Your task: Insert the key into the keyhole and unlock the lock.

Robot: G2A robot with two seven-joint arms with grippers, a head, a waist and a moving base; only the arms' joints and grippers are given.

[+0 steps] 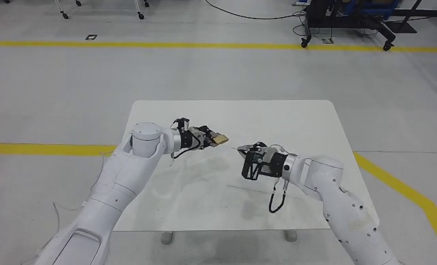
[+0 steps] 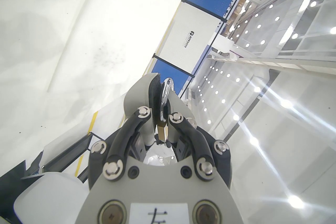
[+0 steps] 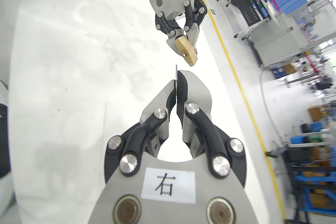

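Note:
My left gripper (image 1: 213,138) is shut on a brass padlock (image 1: 220,138), held in the air above the middle of the white table (image 1: 171,115) with its keyhole end facing the other arm. In the right wrist view the padlock (image 3: 187,47) shows its keyhole between the left fingers. My right gripper (image 3: 176,83) is shut on a thin key (image 3: 176,72), whose blade sticks out toward the padlock with a small gap left. From the top the key (image 1: 244,153) points at the lock. In the left wrist view the lock's shackle (image 2: 166,92) and brass body (image 2: 162,131) sit between the pads.
The table's surface below both arms is bare. Yellow floor lines (image 1: 218,44) run behind and beside the table. A black wheeled frame (image 1: 355,19) stands far back right.

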